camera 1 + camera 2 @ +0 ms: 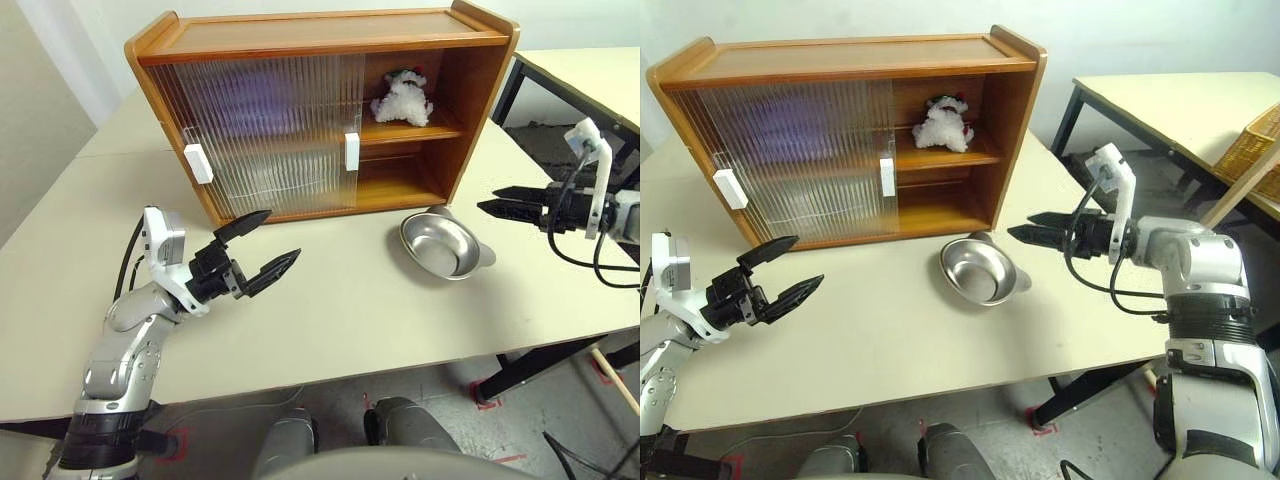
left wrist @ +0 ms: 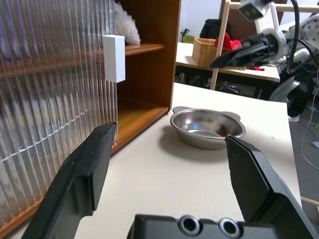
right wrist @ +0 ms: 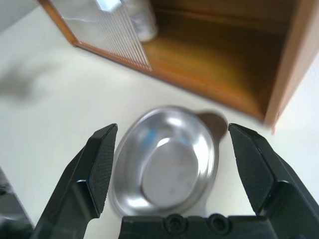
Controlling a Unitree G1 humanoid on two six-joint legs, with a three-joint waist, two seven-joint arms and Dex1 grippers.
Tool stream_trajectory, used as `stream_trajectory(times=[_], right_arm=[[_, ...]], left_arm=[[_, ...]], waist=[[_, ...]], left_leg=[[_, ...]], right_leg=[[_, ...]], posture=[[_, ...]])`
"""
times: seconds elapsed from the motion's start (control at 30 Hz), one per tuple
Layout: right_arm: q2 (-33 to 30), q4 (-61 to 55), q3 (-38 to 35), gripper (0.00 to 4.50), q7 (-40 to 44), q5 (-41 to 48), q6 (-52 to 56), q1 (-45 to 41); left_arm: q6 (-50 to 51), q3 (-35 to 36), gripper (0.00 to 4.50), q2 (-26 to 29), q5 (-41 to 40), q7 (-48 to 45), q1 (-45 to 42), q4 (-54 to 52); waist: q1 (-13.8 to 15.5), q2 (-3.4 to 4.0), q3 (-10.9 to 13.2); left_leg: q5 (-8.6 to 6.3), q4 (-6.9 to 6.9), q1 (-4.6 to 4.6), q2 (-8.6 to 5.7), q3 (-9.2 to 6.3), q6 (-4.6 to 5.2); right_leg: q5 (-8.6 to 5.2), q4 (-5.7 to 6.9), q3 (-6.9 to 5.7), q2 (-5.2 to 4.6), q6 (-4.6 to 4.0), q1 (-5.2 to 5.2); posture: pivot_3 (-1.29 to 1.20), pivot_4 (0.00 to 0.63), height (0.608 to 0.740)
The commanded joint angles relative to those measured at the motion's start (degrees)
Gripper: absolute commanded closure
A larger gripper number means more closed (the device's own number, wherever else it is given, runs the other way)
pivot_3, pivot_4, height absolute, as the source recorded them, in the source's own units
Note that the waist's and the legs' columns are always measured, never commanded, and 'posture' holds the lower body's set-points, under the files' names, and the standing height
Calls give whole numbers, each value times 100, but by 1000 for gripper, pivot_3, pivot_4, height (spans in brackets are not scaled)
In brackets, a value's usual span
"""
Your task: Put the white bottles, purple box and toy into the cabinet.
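The cabinet [image 1: 320,40] stands at the back of the table, its ribbed sliding doors covering the left part and its right bay open. The toy [image 1: 402,98] sits on the upper shelf in that open bay. A purple blur [image 1: 268,98] shows through the ribbed door at upper-shelf height. In the right wrist view a pale rounded shape [image 3: 140,20] stands on the lower shelf at the door's edge; I cannot tell whether it is a white bottle. My left gripper [image 1: 282,235] hovers open and empty in front of the doors. My right gripper [image 1: 488,200] is open and empty, right of the bowl, pointing left.
A shiny steel bowl [image 1: 440,245] lies on the table in front of the open bay, between my grippers. A second table [image 1: 1180,100] with a wicker basket [image 1: 1255,150] stands at the back right, across a gap. The table's near edge [image 1: 350,365] runs just below my arms.
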Motion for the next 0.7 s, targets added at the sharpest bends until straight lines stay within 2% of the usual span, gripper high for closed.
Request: stream_trajectory(times=[0.03,0.17,0.43,0.7], right_arm=[[65,496,-294,37,-497,123,637,-79],[144,764,-640,37,-733,383,1083,-137],[25,923,-234,37,-899,126,1536,389],[-46,783,135,37,-574,247,2014,697]], left_arm=[[70,-20,0,39,36,9,45,-73],[63,-5,0,65,51,-4,61,-54],[100,-4,0,59,16,24,81,-114],[70,-4,0,88,43,-45,20,-8]], waist=[[8,0,1],[23,2,2],[36,3,2],[37,3,4]], left_leg=[[0,0,-1,0,-3,0],[0,-5,-5,-1,-5,0],[-5,-11,-12,-7,-15,-4],[-9,-12,-13,-11,-15,-8]], right_leg=[[-1,0,0,0,1,0],[-3,-1,2,-1,5,-5],[-20,-2,3,0,17,-7],[-23,-3,7,-1,21,-7]], posture=[[-119,25,740],[-120,25,740],[-119,25,740],[-119,23,740]])
